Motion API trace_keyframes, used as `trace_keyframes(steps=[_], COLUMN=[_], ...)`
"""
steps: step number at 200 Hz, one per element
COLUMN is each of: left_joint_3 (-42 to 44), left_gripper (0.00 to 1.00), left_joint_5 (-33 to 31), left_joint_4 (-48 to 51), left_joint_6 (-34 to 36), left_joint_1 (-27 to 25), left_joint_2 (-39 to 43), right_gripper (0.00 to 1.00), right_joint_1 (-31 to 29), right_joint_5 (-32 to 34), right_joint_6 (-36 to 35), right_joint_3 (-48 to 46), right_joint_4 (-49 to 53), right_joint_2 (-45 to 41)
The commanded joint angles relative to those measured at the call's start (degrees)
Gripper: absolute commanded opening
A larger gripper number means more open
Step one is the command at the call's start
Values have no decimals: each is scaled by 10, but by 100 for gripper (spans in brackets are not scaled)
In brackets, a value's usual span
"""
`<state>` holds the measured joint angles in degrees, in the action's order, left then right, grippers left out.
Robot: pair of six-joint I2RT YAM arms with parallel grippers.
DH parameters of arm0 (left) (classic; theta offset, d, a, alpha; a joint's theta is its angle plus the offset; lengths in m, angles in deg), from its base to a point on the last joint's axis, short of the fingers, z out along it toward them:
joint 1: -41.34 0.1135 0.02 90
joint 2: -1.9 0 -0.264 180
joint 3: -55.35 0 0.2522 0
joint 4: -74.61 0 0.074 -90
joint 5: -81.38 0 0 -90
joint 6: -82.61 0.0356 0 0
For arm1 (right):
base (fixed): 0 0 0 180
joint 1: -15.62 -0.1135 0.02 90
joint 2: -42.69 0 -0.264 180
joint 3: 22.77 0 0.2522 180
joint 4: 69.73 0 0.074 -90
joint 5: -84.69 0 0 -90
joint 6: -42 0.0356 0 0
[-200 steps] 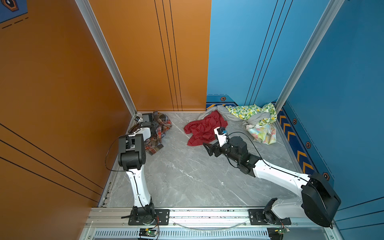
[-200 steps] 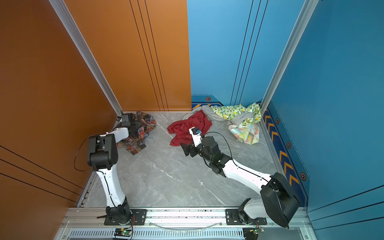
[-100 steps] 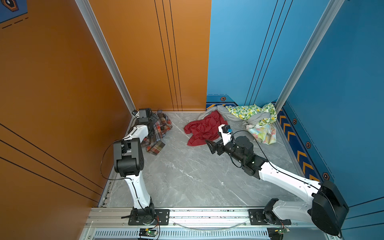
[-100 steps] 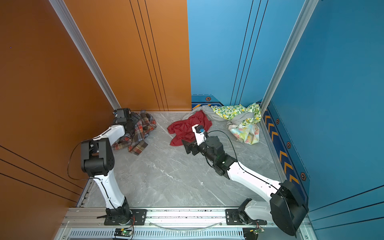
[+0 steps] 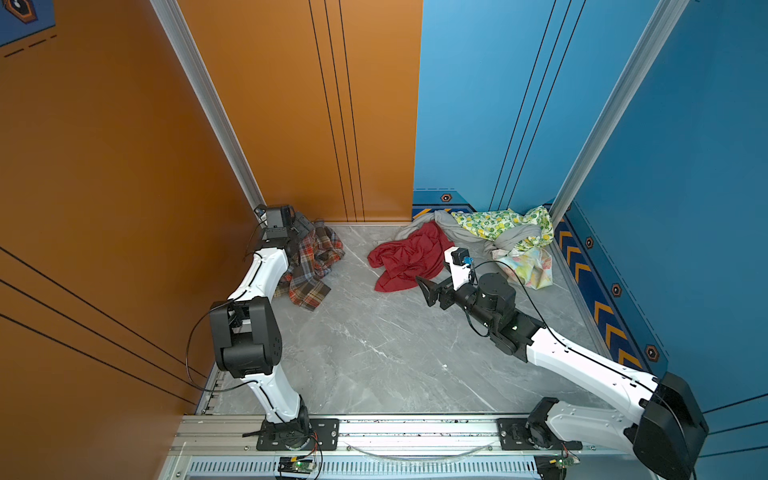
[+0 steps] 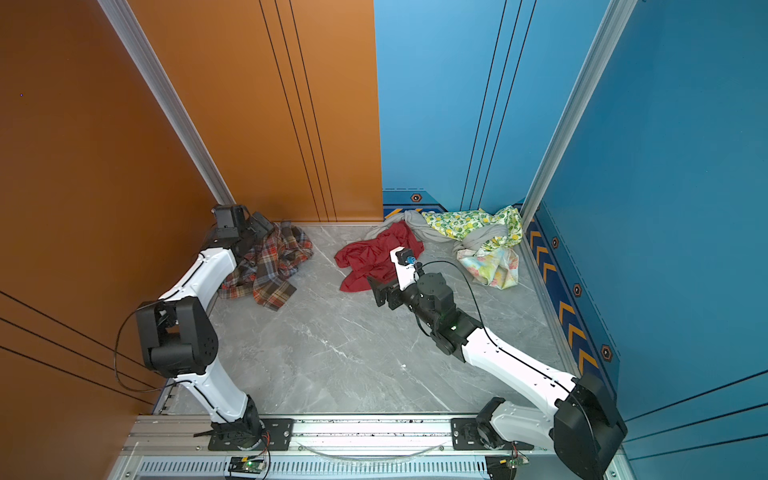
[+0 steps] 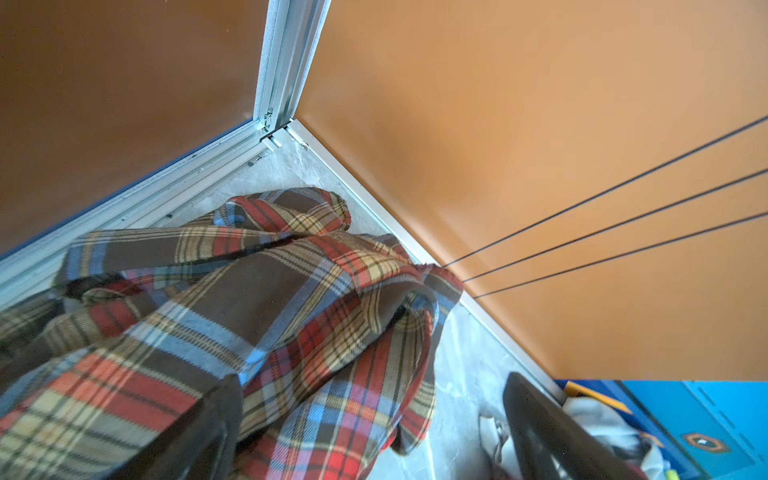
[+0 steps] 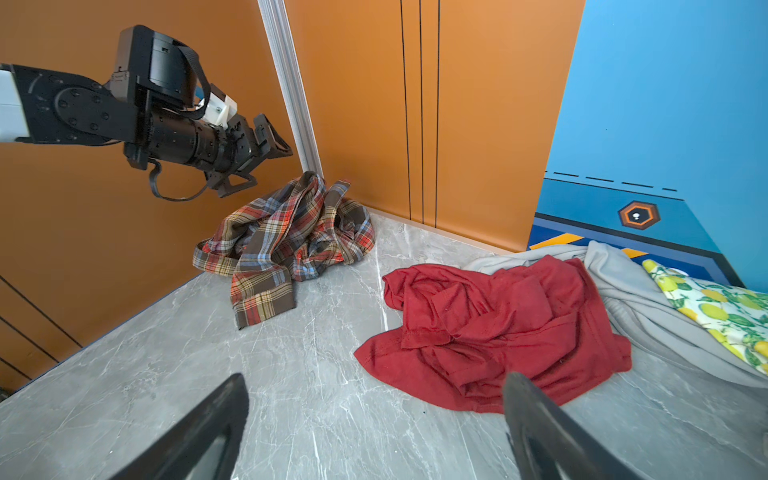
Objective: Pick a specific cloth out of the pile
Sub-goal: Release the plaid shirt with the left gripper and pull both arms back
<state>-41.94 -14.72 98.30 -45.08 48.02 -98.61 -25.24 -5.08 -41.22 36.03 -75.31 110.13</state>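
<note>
While the cloth [image 5: 313, 266] lies heaped centre-left, well apart from the pile [image 5: 494, 237] at centre-right, the nearer left claw [image 5: 305, 226] hangs just above it, wide open, apparently empty; the right claw [image 5: 430, 291] gapes empty too.

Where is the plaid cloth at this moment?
In both top views the plaid cloth lies on the left, in the far corner by the orange wall, apart from the pile on the right.
</note>
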Motion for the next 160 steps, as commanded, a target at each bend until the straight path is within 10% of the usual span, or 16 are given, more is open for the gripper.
trace_keyframes(steps=[1,160], left_joint_3=[9,350], left_gripper=[98,98], left_joint_5=[-12,37], left_joint_4=[34,-135], left_joint_6=[68,257], left_joint_1=[-3,-37], left_joint_2=[51,395], right_gripper=[98,100], right_joint_1=[16,164], right_joint_5=[28,139], right_joint_6=[-19,-83], right_joint_3=[8,-70], right_joint_4=[28,101], right_joint_2=[-24,-205])
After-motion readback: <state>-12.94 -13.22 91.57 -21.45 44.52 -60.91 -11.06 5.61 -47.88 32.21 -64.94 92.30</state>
